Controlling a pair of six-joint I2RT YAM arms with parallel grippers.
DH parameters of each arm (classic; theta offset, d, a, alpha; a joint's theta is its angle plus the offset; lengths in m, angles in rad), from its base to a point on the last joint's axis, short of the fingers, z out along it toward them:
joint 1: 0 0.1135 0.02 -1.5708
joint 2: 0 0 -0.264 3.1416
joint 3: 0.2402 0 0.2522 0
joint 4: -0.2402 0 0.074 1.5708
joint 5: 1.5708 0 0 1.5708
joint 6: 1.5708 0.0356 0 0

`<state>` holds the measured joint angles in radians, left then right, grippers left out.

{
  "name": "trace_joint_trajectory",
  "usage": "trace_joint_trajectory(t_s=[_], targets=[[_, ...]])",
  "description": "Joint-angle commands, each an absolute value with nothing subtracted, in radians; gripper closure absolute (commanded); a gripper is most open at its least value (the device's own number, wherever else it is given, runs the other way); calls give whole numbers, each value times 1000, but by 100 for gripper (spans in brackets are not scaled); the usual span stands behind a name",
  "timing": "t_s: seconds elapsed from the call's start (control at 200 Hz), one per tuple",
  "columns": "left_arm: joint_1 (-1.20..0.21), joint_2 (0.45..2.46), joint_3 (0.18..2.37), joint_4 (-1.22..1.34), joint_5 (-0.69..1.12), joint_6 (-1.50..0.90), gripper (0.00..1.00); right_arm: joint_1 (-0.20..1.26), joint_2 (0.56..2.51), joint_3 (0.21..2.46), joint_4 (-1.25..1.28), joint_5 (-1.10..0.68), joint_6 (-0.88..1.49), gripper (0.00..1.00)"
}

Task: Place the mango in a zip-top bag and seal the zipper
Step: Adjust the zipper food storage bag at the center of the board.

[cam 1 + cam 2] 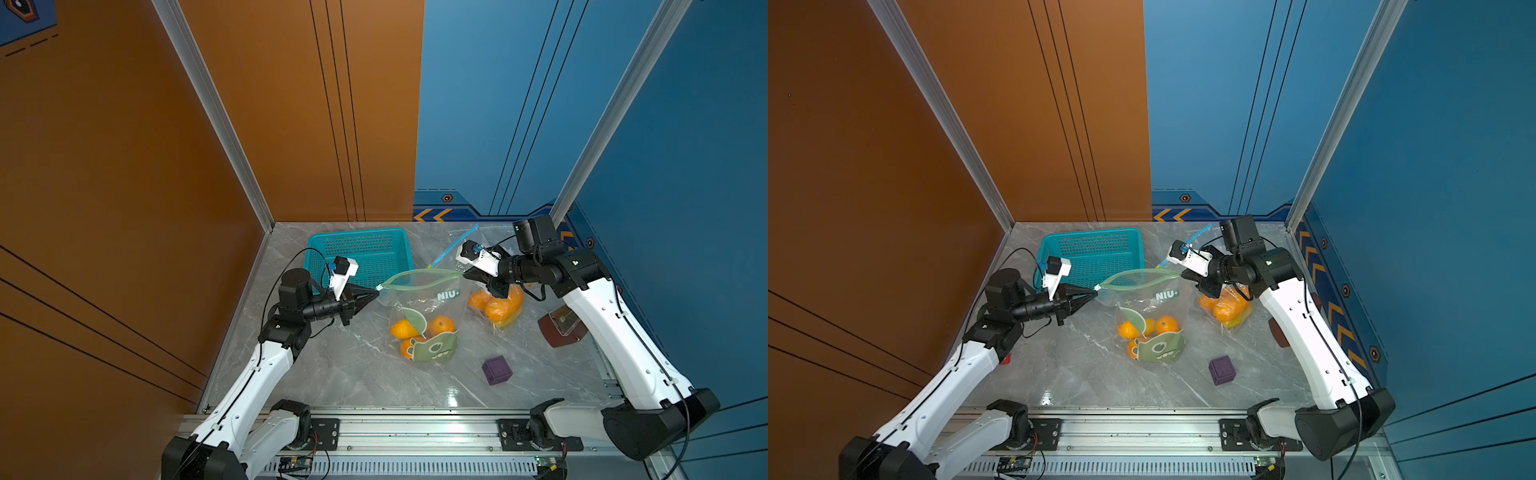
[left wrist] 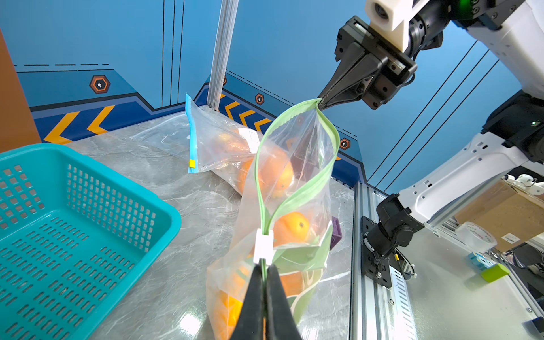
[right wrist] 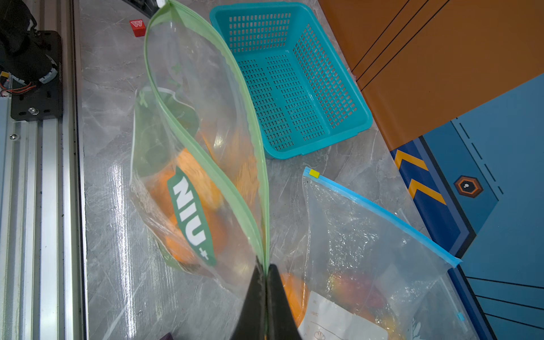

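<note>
The clear zip-top bag (image 1: 432, 309) with a green zipper and a "NIU+" print hangs between both grippers, its bottom resting on the table. Its zipper (image 2: 323, 173) gapes open in the middle. Several orange fruits lie inside; the elongated one (image 1: 401, 329) looks like the mango. My left gripper (image 1: 376, 291) (image 2: 265, 269) is shut on the zipper end just behind the white slider (image 2: 263, 245). At the opposite zipper end my right gripper (image 1: 464, 274) (image 3: 267, 269) is shut on the bag's corner.
A teal basket (image 1: 357, 253) stands behind the left gripper. A second bag with a blue zipper (image 1: 496, 309) holds fruit under the right arm. A purple cube (image 1: 496, 370), a brown block (image 1: 559, 328) and a small red block (image 3: 137, 27) lie on the marble table.
</note>
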<state>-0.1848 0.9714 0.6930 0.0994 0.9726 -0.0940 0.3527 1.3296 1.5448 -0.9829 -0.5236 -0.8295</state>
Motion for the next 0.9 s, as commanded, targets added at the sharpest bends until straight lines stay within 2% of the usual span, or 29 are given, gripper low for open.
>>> trace_joint_trajectory(t_s=[0.0,0.105,0.165,0.601,0.686,0.746,0.826,0.891], targets=[[-178,948,777,-9,978,-4,100,347,1321,1561,-965,-544,-819,96],[-180,956,864,-140,991,92,100,346,1305,1591,-958,-520,-819,96],[-176,952,889,-156,994,118,100,342,1299,1607,-958,-495,-825,100],[-139,1032,980,-235,1027,163,100,251,1301,1598,-992,-509,-821,100],[-148,1034,985,-234,1033,167,100,283,1286,1607,-991,-513,-819,90],[-153,1035,988,-235,1036,170,100,314,1277,1625,-985,-507,-809,75],[-161,1032,991,-235,1037,174,100,360,1271,1658,-977,-500,-805,71],[-163,1031,995,-235,1038,175,100,410,1268,1681,-968,-476,-807,60]])
